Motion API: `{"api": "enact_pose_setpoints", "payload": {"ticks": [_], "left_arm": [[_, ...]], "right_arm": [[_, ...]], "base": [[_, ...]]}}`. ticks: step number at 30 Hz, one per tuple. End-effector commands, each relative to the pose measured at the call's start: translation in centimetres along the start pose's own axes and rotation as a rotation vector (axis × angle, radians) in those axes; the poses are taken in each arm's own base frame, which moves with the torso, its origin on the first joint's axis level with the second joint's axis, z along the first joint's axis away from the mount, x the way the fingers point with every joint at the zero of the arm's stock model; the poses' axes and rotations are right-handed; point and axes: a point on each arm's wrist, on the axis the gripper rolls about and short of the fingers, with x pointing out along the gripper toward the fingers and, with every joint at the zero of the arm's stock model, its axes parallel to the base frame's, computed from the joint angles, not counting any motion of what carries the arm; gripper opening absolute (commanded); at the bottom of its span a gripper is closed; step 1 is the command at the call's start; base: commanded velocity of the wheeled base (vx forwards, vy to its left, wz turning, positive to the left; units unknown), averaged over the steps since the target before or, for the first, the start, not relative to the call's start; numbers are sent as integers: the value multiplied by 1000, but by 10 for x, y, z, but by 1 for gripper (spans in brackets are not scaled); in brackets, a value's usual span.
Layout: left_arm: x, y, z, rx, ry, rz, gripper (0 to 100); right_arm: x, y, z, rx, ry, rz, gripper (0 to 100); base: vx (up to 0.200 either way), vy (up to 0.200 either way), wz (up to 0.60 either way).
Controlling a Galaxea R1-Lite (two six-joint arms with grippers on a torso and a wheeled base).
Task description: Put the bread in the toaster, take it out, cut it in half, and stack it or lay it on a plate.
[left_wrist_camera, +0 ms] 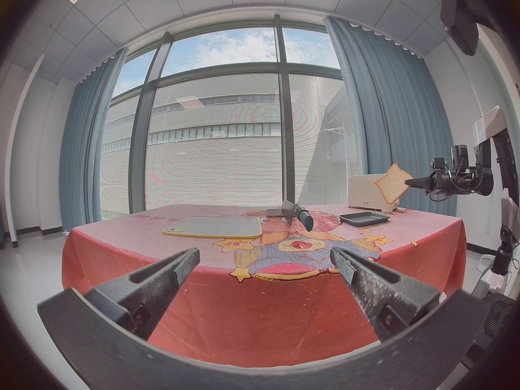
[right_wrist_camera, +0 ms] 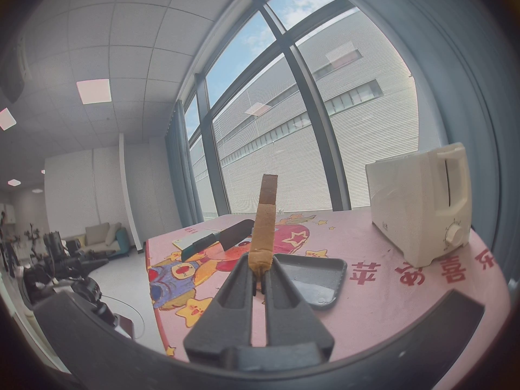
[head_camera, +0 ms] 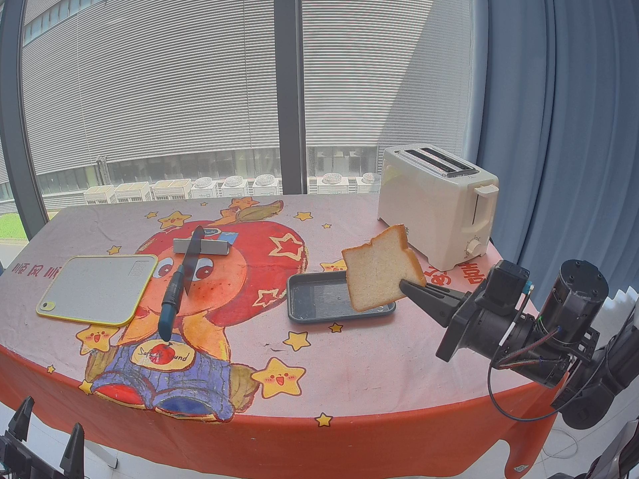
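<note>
My right gripper is shut on a slice of bread, holding it upright in the air above the dark tray. The right wrist view has the bread edge-on, pinched between the fingers. The cream toaster stands at the table's back right, its two slots empty, just beyond the bread. A knife with a blue handle rests on its grey stand left of the tray. The left gripper is open, low in front of the table's near edge, holding nothing.
A grey cutting board with a yellow rim lies at the table's left. The tablecloth's printed middle lies partly under the knife and its stand. A window and blue curtain stand behind the toaster.
</note>
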Motion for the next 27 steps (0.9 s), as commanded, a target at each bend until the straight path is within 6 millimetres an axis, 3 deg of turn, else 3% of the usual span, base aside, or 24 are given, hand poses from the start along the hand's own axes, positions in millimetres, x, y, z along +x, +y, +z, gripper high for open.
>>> {"api": "enact_pose_setpoints", "payload": {"ticks": [1,27], "left_arm": [[0,0,-5,0,0,0,100],[0,0,-5,0,0,0,100]], "right_arm": [[-1,-2,-1,-15,4,-9,0],[-10,-17,6,-87,-67,-59,0]], "base": [[0,0,0],[0,0,0]]}}
